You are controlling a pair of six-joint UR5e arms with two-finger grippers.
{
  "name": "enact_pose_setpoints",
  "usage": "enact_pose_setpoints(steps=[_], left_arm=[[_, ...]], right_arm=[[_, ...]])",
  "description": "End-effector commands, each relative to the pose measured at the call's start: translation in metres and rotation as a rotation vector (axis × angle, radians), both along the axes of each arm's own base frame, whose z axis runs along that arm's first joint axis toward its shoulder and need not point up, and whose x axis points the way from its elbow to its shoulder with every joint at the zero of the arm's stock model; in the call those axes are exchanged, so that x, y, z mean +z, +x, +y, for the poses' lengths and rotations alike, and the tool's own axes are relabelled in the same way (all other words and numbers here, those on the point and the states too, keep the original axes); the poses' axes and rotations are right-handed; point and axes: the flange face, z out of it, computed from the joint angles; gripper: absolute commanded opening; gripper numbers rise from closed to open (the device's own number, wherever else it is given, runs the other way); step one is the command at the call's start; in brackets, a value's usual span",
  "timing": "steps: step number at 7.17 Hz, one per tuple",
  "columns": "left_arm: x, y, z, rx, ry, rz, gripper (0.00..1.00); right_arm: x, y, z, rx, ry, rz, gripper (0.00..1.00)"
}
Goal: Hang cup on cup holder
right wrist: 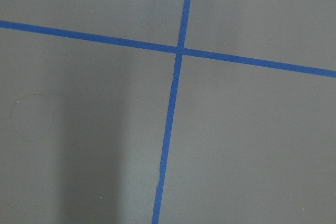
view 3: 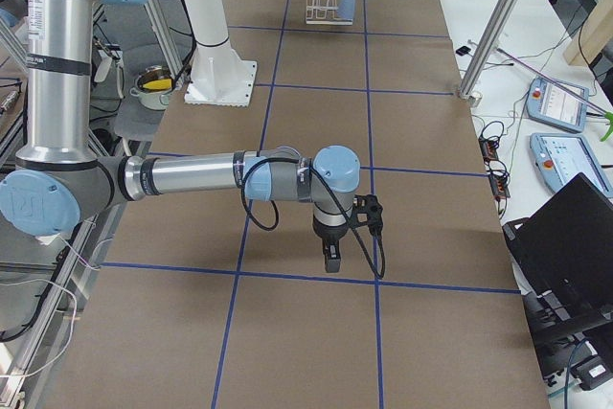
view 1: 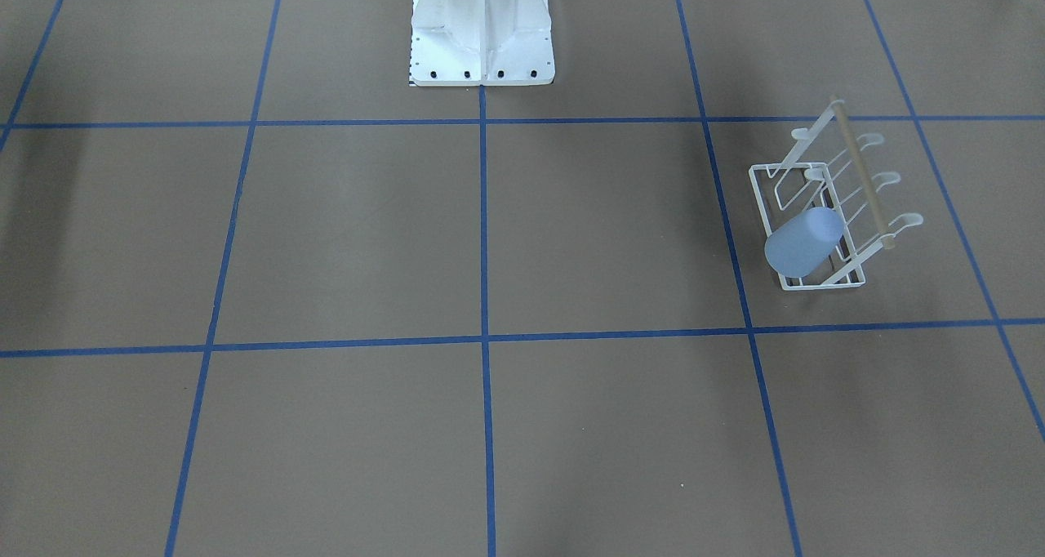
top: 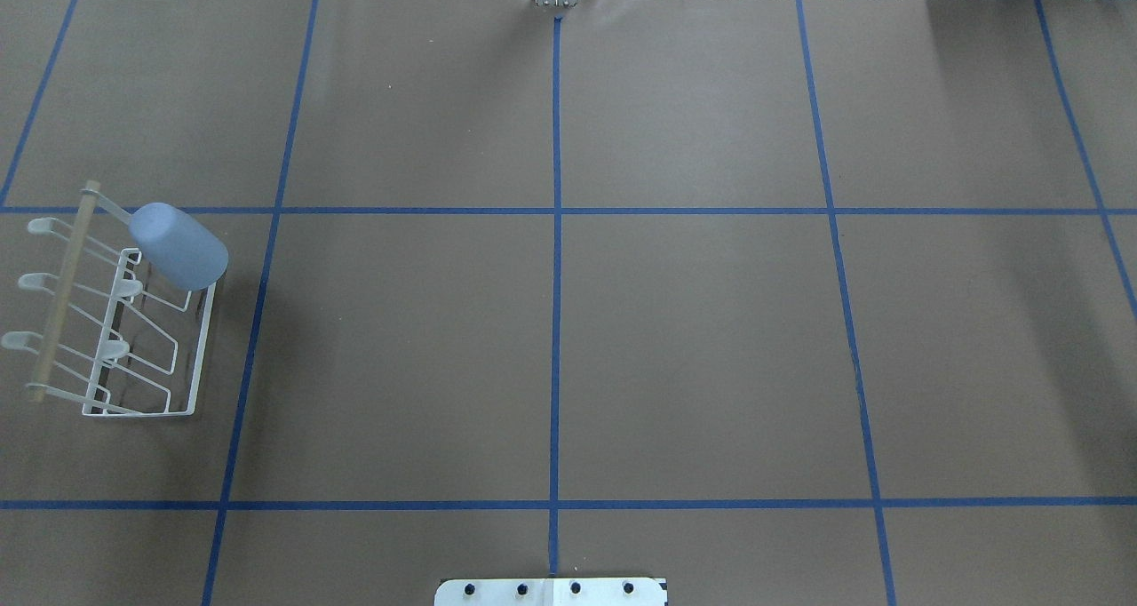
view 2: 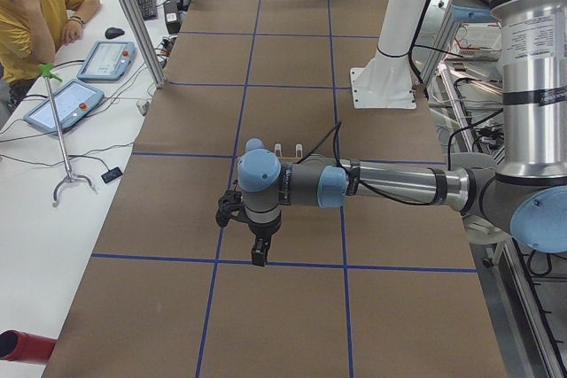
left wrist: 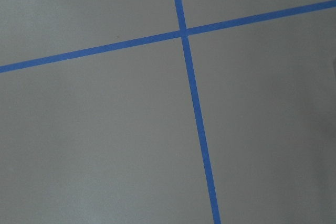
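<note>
Cup (top: 178, 246) sits tilted on a prong of the rack (top: 60, 295), at the rack's end farthest from the robot's base and well apart from both claws. The left claw (view 2: 258, 252) points down above the brown table (top: 693, 348), near a blue tape line (view 2: 292, 263); I cannot tell whether it is clenched or released. The right claw (view 3: 331, 258) hangs the same way, its state equally unclear. The rack stands on the table's left part.

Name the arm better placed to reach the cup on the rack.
Left. The cup rests tilted on the cup holder at the table's left end, where the left gripper hangs; the right gripper is at the opposite end.
</note>
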Motion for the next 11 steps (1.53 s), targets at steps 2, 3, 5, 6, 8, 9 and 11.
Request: enact_pose_setpoints(steps=[2, 3, 5, 6, 8, 9, 11], left_arm=[[-0.0016, -0.0001, 0.0009, 0.0, 0.003, 0.0, 0.98], [-0.0016, -0.0001, 0.0009, 0.0, 0.003, 0.0, 0.98], [-0.0016, -0.0001, 0.0009, 0.0, 0.003, 0.0, 0.99], [-0.0016, -0.0001, 0.0009, 0.0, 0.003, 0.0, 0.98], [-0.0016, -0.0001, 0.0009, 0.0, 0.003, 0.0, 0.98], [-0.0022, -0.0007, 0.0003, -0.001, 0.005, 0.0, 0.98], [-0.003, -0.0007, 0.0002, -0.001, 0.006, 0.0, 0.99]], right_arm=[[0.0006, 0.0, 0.0006, 0.002, -0.003, 0.0, 1.0], [-0.0001, 0.0001, -0.0002, 0.005, -0.003, 0.001, 1.0], [-0.0017, -0.0007, -0.001, 0.007, -0.003, 0.0, 1.0], [-0.0009, -0.0007, -0.001, 0.013, -0.009, 0.0, 1.0], [-0.0017, -0.0007, -0.001, 0.019, -0.013, 0.0, 1.0], [-0.0017, -0.0007, -0.001, 0.019, -0.013, 0.0, 1.0], [-0.0017, -0.0007, -0.001, 0.019, -0.013, 0.0, 1.0]])
